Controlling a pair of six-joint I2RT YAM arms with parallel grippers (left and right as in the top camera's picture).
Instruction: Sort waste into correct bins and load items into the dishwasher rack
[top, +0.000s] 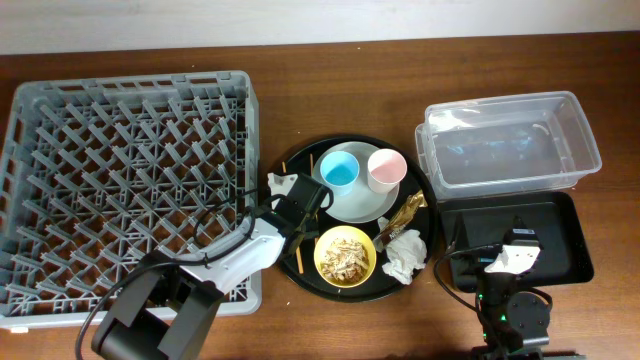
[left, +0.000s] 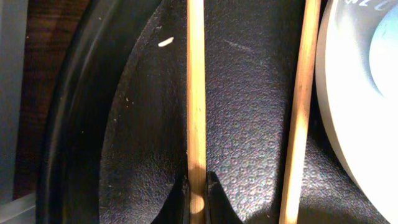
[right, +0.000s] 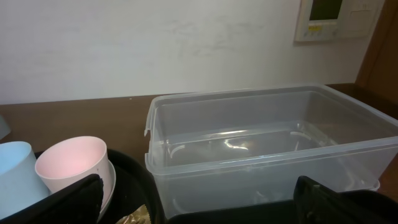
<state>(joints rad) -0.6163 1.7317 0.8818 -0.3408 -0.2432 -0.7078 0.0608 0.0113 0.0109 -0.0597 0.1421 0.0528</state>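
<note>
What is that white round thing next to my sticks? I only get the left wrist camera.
Observer: A pale plate, with a blue cup and a pink cup standing on it.
Operator: What about the other arm?
Observer: The right gripper hangs open above the shallow black tray.
Operator: Is there any trash?
Observer: Yes. A crumpled napkin and a gold wrapper lie on the round tray, beside the yellow bowl.
</note>
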